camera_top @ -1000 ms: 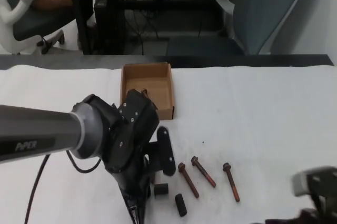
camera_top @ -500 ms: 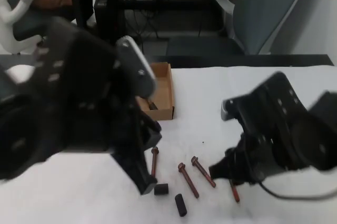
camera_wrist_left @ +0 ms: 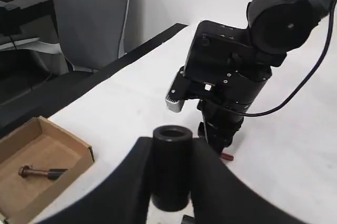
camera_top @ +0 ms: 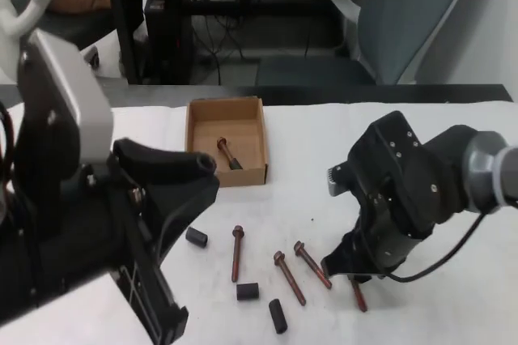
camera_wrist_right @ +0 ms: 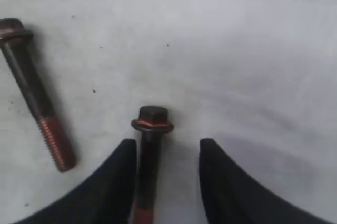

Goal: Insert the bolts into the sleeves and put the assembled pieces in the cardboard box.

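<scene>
My left gripper (camera_wrist_left: 172,149) is shut on a black sleeve (camera_wrist_left: 171,167), held upright above the bench with its bore facing up. My right gripper (camera_wrist_right: 167,148) stands open low over the white cloth, its fingers on either side of a rusty bolt (camera_wrist_right: 150,134), the rightmost one (camera_top: 357,295). Three more bolts (camera_top: 237,253) (camera_top: 289,277) (camera_top: 312,264) and three loose sleeves (camera_top: 196,237) (camera_top: 248,291) (camera_top: 278,315) lie on the cloth. The cardboard box (camera_top: 198,118) holds one assembled piece (camera_top: 227,153).
The left arm (camera_top: 97,223) looms large at the near left of the high view. The right arm (camera_top: 405,195) stands right of the bolts. Office chairs and desk legs lie beyond the bench's far edge.
The left arm has risen from the cloth with a sleeve in its gripper. The right arm has come in from the near right and settled over the rightmost bolt.
</scene>
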Robot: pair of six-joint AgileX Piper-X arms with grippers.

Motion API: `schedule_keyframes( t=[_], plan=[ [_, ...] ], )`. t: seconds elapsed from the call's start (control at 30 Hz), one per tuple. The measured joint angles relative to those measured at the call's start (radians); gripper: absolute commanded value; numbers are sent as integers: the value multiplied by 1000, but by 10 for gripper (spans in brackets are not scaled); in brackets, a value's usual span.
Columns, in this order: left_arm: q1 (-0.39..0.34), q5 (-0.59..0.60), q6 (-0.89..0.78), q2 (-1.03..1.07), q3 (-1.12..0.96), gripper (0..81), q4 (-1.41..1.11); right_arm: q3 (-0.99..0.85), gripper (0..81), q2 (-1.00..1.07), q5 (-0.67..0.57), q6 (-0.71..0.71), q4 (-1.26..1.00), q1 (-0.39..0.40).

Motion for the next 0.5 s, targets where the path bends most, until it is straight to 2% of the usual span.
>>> schedule_keyframes(
  t=[0.2,0.23,0.27,0.3,0.33,0.5],
  plan=[
    [0,0,-48,3,81,18,7,-52,361,33,-24,-6,41,2],
    [0,0,-53,3,89,18,7,-61,322,33,-24,-13,38,2],
    [0,0,-56,3,96,18,7,-67,235,33,-24,-17,33,2],
    [0,0,-60,3,99,18,4,-69,99,33,-26,-25,31,2],
    [0,0,-62,3,101,18,3,-69,7,33,-26,-34,31,2],
    [0,0,-75,3,116,18,-32,-83,6,44,-23,-65,41,2]
  ],
)
